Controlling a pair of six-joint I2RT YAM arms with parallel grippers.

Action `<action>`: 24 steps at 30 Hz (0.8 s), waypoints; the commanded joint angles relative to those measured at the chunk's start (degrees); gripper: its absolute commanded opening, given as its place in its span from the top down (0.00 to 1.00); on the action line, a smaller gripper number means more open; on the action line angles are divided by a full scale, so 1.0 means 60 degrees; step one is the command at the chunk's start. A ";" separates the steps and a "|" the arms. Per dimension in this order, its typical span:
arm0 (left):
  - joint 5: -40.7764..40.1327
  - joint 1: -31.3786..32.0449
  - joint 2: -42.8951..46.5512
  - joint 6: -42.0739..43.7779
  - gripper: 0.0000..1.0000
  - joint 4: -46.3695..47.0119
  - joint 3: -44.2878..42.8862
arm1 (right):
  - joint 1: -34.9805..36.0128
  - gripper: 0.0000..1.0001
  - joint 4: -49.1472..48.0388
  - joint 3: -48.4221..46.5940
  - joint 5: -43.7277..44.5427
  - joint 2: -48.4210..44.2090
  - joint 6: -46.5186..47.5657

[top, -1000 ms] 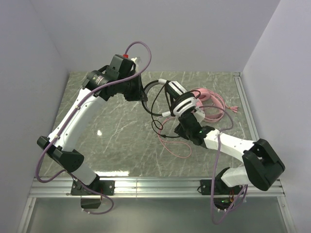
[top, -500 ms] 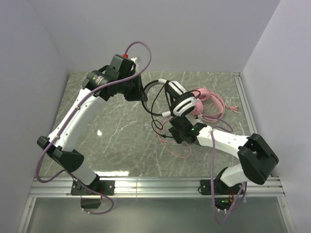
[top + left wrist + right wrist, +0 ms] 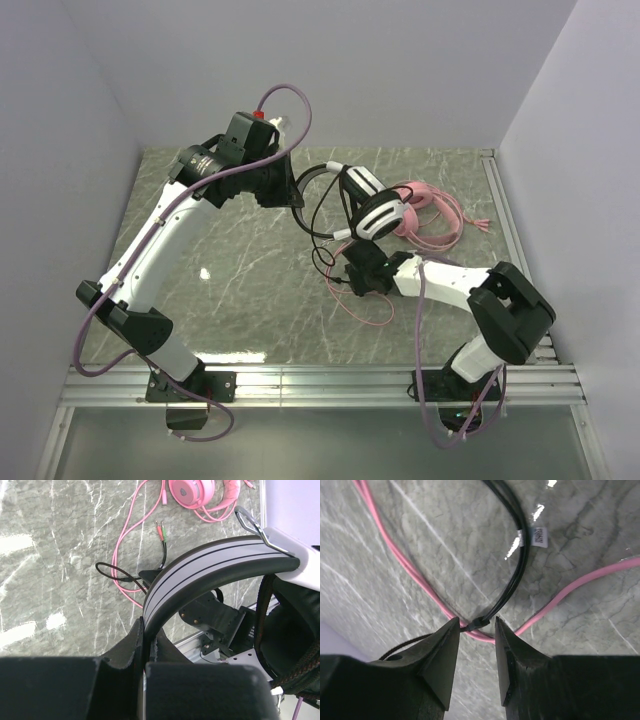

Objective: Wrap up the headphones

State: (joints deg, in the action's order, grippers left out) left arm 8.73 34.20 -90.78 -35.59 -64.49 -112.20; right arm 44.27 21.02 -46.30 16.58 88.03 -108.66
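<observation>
Between the half-open jaws of the right gripper (image 3: 476,625), the black cable (image 3: 522,555) is lying ungripped, running ahead across the pink cable (image 3: 410,575); the left gripper (image 3: 148,640) is clamping the black-and-white headphones (image 3: 210,560) aloft.

Black-and-white headset (image 3: 376,212), pink headset (image 3: 428,208)

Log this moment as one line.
left gripper: shut on black-and-white headset | right gripper: open, straddling black cable crossing pink cable | wrap: not done
</observation>
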 commanded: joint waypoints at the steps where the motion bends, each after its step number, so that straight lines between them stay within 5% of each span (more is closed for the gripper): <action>1: 0.0361 -0.0030 0.0643 -0.0118 1.00 0.0846 -0.0284 | 0.0063 0.58 0.0116 -0.0339 0.0138 0.0211 -0.0858; 17: 0.0405 -0.0089 0.0687 -0.0103 1.00 0.0948 -0.0181 | 0.0063 0.59 -0.0368 0.0056 -0.0243 0.0870 -0.1855; 23: 0.0478 -0.0074 0.0702 -0.0117 1.00 0.0948 -0.0254 | -0.0010 0.76 -0.0601 0.0231 -0.0741 0.1178 -0.2265; 24: 0.0493 -0.0074 0.0731 -0.0117 1.00 0.0948 -0.0269 | -0.0083 0.86 -0.0776 0.0348 -0.0887 0.1236 -0.2425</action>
State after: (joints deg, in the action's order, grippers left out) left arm 8.75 33.93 -90.08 -35.53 -64.12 -112.20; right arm 44.23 17.10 -46.06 13.19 93.34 -113.58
